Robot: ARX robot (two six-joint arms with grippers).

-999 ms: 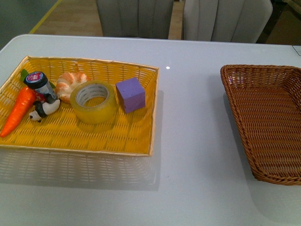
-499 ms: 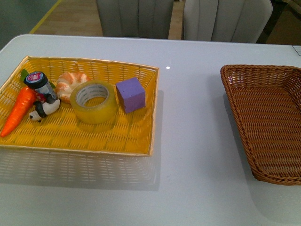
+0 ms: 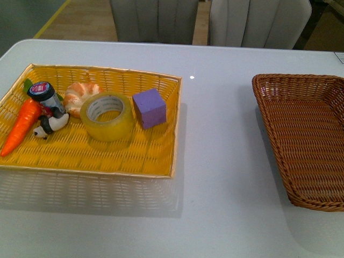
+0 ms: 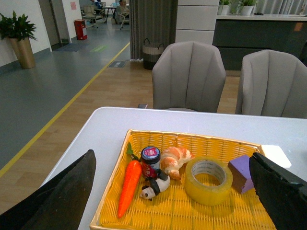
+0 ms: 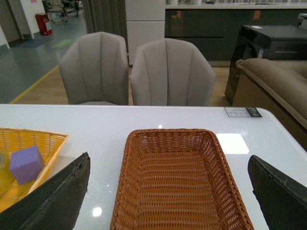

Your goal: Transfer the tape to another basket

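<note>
**Both claws wide open, tape lying in the yellow tray**

My left claw (image 4: pixel 172 154) is spread wide. Its two dark fingers (image 4: pixel 57 201) show only at the outer edges of the left wrist view, and there is nothing between them. My right claw (image 5: pixel 168 156) is spread just as wide and also holds nothing. Neither of my arms appears in the front view.

The tape (image 3: pixel 107 115) lies flat in the yellow tray (image 3: pixel 156 161), with its hole facing up and the white core showing. The tray sits on the left part of the white table (image 3: pixel 220 161). Just to the right of the tape is a purple cube (image 3: pixel 149 107), standing near the tray's right wall. A croissant (image 3: pixel 80 95) lies right against the far left side of the roll, though I cannot tell whether the two touch.

Further left there is a small jar (image 3: pixel 44 95) with a dark lid. A little panda figure (image 3: pixel 51 124) lies in front of the jar. An orange carrot (image 3: pixel 21 126) lies slanted along the tray's left side, with its green top pointing to the far corner.

The basket (image 3: pixel 301 80) is brown wicker with a braided rim. It stands on the right part of the table, well apart from the tray, with bare tabletop between them. In the front view, its right side runs out of the picture. My right claw looks down its length, and my left claw looks over the tray. Two grey chairs (image 3: pixel 156 21) stand behind the far edge of the table.
</note>
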